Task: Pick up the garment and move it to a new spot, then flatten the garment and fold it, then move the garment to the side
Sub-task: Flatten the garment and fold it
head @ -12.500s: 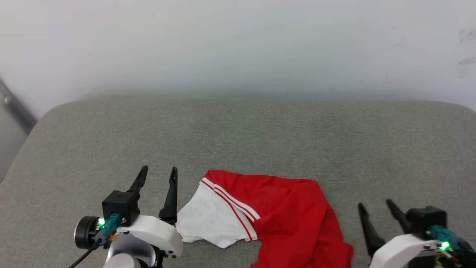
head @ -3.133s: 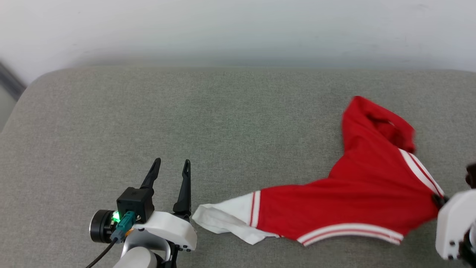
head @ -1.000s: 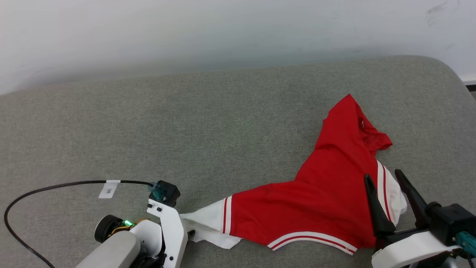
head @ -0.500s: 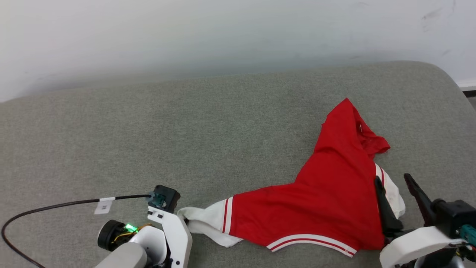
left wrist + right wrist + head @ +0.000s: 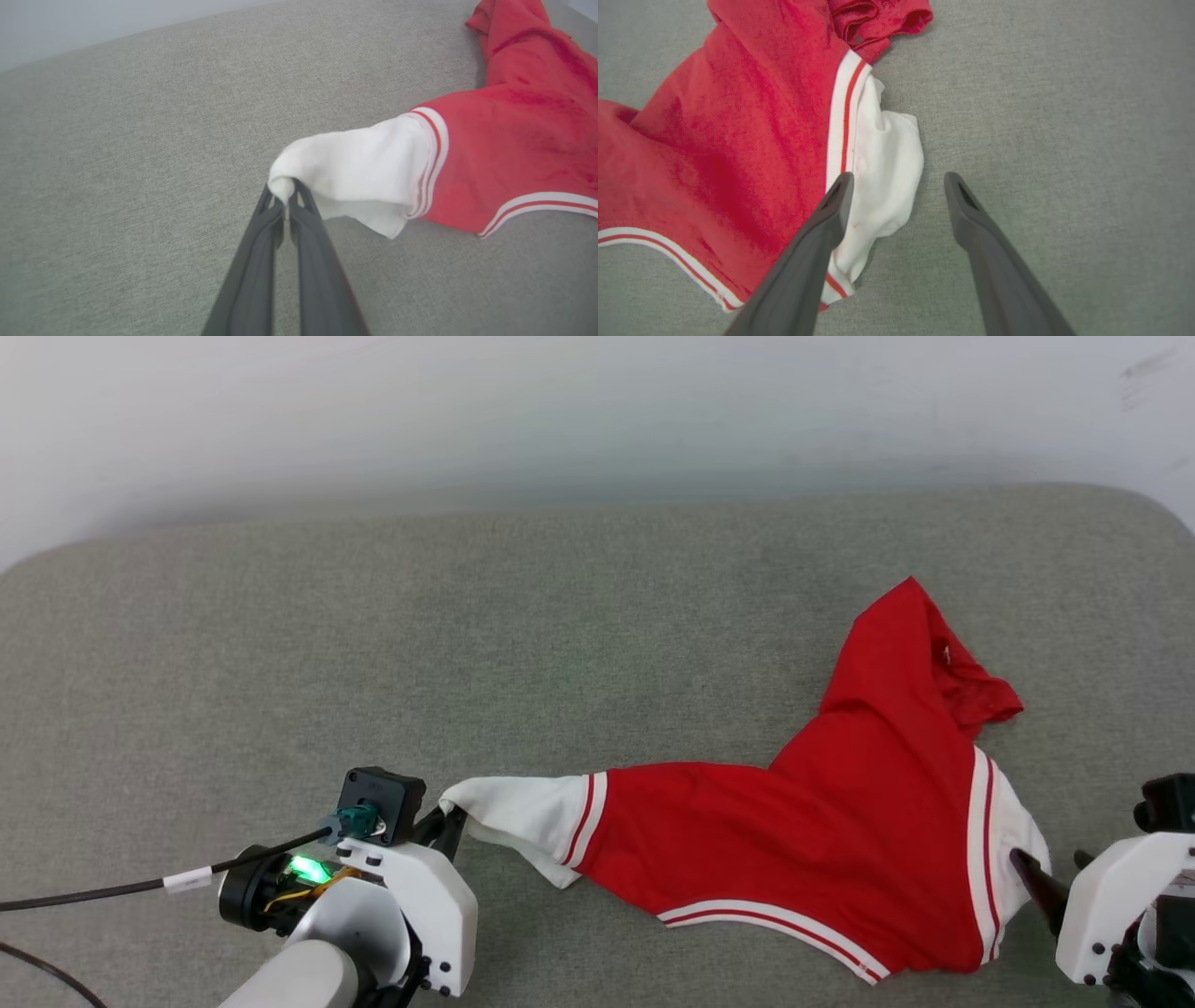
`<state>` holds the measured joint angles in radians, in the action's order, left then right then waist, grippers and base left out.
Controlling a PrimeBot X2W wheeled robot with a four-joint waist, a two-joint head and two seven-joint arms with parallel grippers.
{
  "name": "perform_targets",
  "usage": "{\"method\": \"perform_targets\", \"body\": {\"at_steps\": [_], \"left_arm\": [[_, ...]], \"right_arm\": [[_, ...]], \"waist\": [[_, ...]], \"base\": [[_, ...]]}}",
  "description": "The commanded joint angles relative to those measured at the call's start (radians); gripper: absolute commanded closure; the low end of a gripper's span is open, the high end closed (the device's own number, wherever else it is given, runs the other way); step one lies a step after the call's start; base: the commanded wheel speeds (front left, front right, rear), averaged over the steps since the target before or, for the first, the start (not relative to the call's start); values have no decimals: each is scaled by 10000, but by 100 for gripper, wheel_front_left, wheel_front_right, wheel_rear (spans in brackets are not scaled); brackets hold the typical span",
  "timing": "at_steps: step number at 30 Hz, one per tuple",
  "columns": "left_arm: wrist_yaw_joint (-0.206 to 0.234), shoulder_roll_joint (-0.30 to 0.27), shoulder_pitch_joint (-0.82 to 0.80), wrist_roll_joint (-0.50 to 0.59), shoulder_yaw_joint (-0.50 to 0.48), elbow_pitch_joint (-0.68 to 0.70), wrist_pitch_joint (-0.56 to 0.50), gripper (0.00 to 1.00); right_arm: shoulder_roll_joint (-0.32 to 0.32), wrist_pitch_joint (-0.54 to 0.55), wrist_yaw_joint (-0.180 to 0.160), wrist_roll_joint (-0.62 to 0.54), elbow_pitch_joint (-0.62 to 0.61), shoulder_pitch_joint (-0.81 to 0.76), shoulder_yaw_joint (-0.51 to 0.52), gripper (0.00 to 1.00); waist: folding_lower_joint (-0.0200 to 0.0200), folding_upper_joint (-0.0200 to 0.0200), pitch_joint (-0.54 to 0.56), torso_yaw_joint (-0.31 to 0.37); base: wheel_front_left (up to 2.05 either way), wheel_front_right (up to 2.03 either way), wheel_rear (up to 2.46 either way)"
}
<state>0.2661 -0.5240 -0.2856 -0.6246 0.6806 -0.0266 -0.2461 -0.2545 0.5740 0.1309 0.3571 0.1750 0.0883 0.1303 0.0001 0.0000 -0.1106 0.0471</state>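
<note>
Garment [image 5: 794, 831] sleeve now pinched by left claw [image 5: 285, 198] | right claw [image 5: 897, 181] still spread

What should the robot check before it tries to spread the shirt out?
1. Left pincer shut on the tip of the white sleeve: ok.
2. Right pincer gripping the second white sleeve: not ok. It is open, with one finger over the sleeve and the other over bare cushion.
3. Garment lying flat: not ok. It is bunched, and its far red end is crumpled.
4. Room on the grey cushion to spread it out: ok. A wide stretch lies behind the garment.
5. Which side of the garment faces up: cannot tell.
</note>
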Motion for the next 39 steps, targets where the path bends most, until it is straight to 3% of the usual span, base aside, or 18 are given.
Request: {"method": "perform_targets", "body": {"at_steps": [1,8,13,14,16,22,29,35,39], "left_arm": [[78,-48,-90,135,-3,286,9,100],[35,-47,-332,234,-16,523,135,100],[-7,12,-324,119,-18,410,213,100],[-14,25,-305,81,-22,387,221,100],[-29,25,-220,33,-42,310,255,100],[14,-25,-18,-134,-170,156,439,100],[230,-279,141,-443,-887,141,1026,100],[296,-478,-747,-160,-1288,370,1366,100],[47,-332,-1877,-86,-1520,-35,1487,100]], "right_arm": [[-207,961,-4,190,279,404,-222,0],[-277,1749,-5,304,1248,961,-541,0],[88,2133,-8,489,2373,931,-745,0],[138,2275,-7,518,2556,894,-815,45],[174,2236,-5,641,2680,914,-907,99],[-295,1813,-5,641,2323,1241,-1056,100],[-718,1071,-5,261,774,1879,-1613,100],[-957,1084,-7,-194,-140,2538,-2144,100],[-988,895,-7,-469,-275,3344,-2280,100]], "waist": [[-1,0,-337,-155],[-1,0,-924,-373],[-1,0,-984,-484],[-1,0,-969,-495],[-1,0,-894,-488],[-1,0,-435,-336],[-1,0,543,53],[-1,0,1241,145],[-1,0,1369,90]], "base": [[0,0,0],[0,0,0],[0,0,0],[0,0,0],[0,0,0],[0,0,0],[0,0,0],[0,0,0],[0,0,0]]}}
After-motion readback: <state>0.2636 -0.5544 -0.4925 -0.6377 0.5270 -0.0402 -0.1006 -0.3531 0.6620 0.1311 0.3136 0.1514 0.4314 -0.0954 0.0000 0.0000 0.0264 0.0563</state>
